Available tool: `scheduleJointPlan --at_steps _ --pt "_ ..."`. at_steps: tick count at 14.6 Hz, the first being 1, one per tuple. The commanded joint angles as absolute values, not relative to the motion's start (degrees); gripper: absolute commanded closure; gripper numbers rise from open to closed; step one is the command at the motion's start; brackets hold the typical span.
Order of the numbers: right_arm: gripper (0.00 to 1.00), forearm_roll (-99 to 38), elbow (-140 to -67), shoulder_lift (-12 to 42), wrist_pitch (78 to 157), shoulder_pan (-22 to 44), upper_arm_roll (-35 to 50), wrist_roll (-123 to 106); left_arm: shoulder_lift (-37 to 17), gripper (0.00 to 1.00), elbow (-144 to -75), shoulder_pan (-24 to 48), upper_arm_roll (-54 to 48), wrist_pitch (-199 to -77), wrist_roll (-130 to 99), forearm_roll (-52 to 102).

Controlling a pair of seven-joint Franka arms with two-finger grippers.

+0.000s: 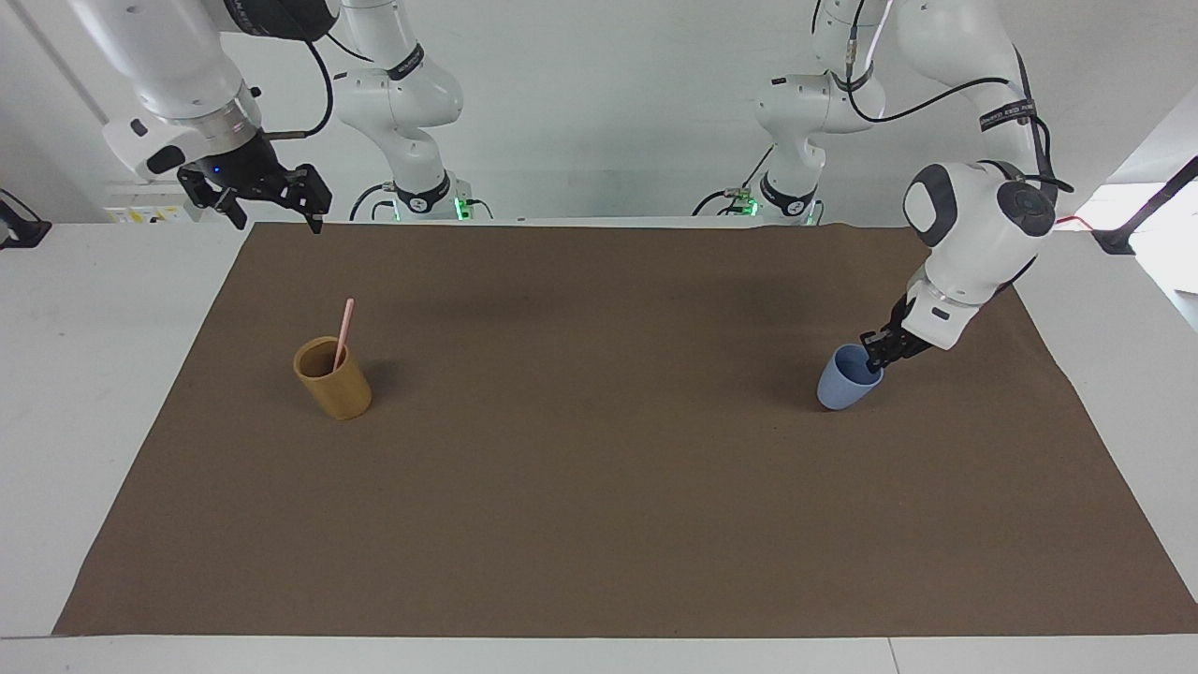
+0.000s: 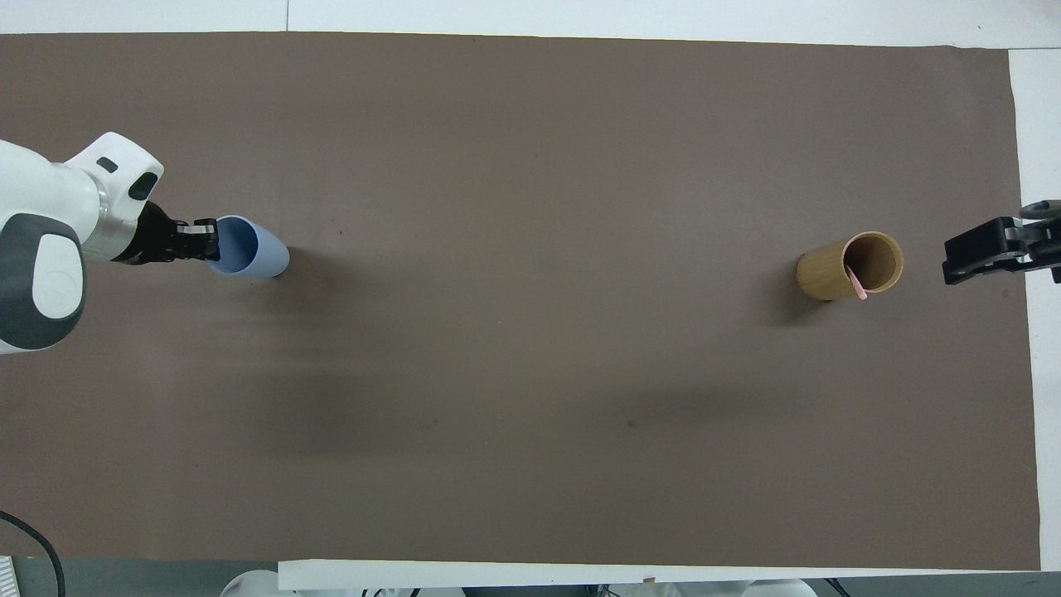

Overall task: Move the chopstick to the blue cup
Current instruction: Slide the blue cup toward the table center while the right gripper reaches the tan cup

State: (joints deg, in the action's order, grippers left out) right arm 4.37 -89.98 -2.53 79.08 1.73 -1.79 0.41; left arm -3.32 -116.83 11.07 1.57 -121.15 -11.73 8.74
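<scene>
I see even, bright, diffuse overhead light. Soft blurred shadows on brown mat (image 1: pixel 599 487) beside bamboo cup (image 1: pixel 333 378) and blue cup (image 1: pixel 843 377). Blown-out glare at right edge, facing view. Both views sharp, no motion blur I can spot.
</scene>
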Motion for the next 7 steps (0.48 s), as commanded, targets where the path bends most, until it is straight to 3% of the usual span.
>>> scheduleJointPlan --at_steps 1,3,7 --pt "0.01 -0.1 -96.3 -4.5 85.8 1.2 -1.8 -0.3 -6.7 1.00 -108.8 22.0 2.1 -115.8 -26.0 9.6" --pt "0.00 -2.6 -99.4 -3.3 90.9 1.0 -1.8 -0.2 -7.6 1.00 -108.5 27.7 2.0 -116.6 -31.0 9.0" --pt "0.02 -3.0 -107.4 -0.3 101.0 1.0 -1.8 -2.3 -17.8 1.00 -100.1 40.1 2.0 -117.0 -47.8 5.2"
